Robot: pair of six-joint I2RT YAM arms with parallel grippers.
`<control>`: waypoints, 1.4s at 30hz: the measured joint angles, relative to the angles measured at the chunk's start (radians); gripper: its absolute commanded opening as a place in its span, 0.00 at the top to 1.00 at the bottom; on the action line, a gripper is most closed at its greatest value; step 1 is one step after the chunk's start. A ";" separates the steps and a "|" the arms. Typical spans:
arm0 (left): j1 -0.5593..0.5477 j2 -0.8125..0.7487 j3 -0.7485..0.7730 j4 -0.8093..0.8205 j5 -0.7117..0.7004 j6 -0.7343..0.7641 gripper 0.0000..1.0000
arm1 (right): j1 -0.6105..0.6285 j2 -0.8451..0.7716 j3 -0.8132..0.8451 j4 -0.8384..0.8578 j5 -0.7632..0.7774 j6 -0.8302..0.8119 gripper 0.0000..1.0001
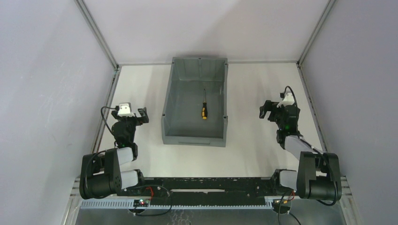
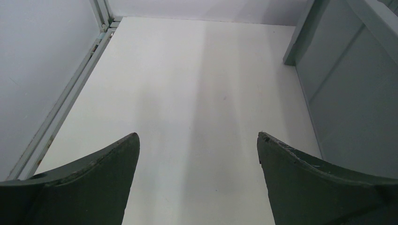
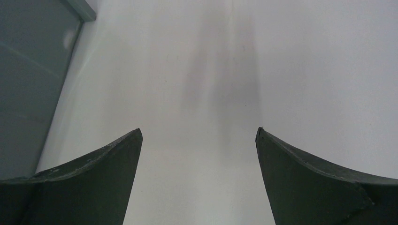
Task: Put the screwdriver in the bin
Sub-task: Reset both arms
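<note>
The grey bin [image 1: 171,101] stands in the middle of the white table. The screwdriver [image 1: 204,109], with its yellow-orange and black handle toward me, lies on the bin's floor. My left gripper [image 1: 142,114] is open and empty, left of the bin. My right gripper [image 1: 266,111] is open and empty, right of the bin. In the left wrist view the left gripper [image 2: 198,137] hangs over bare table with the bin's outer wall [image 2: 347,93] at the right. In the right wrist view the right gripper [image 3: 198,131] is over bare table, the bin's wall [image 3: 28,84] at the left.
Pale walls and metal frame rails [image 1: 105,108] enclose the table on the left, right and back. The black mounting rail [image 1: 211,185] with both arm bases runs along the near edge.
</note>
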 measured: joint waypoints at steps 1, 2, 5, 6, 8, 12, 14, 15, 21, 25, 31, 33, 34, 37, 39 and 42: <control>0.000 0.000 0.000 0.000 0.000 0.000 0.00 | 0.000 0.000 -0.005 0.015 0.000 0.000 0.00; 0.000 0.000 0.000 0.000 0.000 0.000 0.00 | 0.000 0.000 -0.013 0.037 0.000 0.002 0.00; 0.000 0.000 0.000 0.000 0.000 0.000 0.00 | 0.000 0.000 -0.029 0.076 0.004 0.006 0.00; 0.000 0.000 0.000 0.000 0.000 0.000 0.00 | 0.000 0.001 -0.034 0.089 0.005 0.006 0.00; 0.000 0.000 0.000 0.000 0.000 0.000 0.00 | 0.000 0.007 -0.041 0.114 0.004 0.006 0.00; 0.000 0.000 0.000 0.000 0.000 0.000 0.00 | 0.000 0.022 -0.046 0.158 0.003 0.006 0.00; 0.000 0.000 0.000 0.000 0.000 0.000 0.00 | 0.000 0.032 -0.054 0.186 0.003 0.005 0.00; 0.000 0.000 0.000 0.000 0.000 0.000 0.00 | 0.000 0.034 -0.059 0.195 0.003 0.004 0.00; 0.000 0.000 0.000 0.000 0.000 0.000 0.00 | 0.014 0.065 -0.106 0.280 0.005 -0.001 0.00; 0.000 0.000 0.000 0.000 0.000 0.000 0.00 | 0.030 0.112 -0.127 0.336 0.018 -0.009 0.00; 0.000 0.000 0.000 0.000 0.000 0.000 0.00 | 0.041 0.117 -0.136 0.373 0.027 -0.020 0.00; 0.000 0.000 0.000 0.000 0.000 0.000 0.00 | 0.041 0.117 -0.136 0.378 0.027 -0.020 0.00; 0.000 0.000 0.000 0.000 0.000 0.000 0.00 | 0.041 0.117 -0.136 0.380 0.027 -0.020 0.00; 0.000 0.000 0.000 0.000 0.000 0.000 0.00 | 0.041 0.117 -0.136 0.380 0.027 -0.020 0.00; 0.000 0.000 0.000 0.000 0.000 0.000 0.00 | 0.041 0.117 -0.136 0.381 0.027 -0.020 0.00; 0.000 0.000 0.000 0.000 0.000 0.000 0.00 | 0.041 0.117 -0.136 0.381 0.027 -0.020 0.00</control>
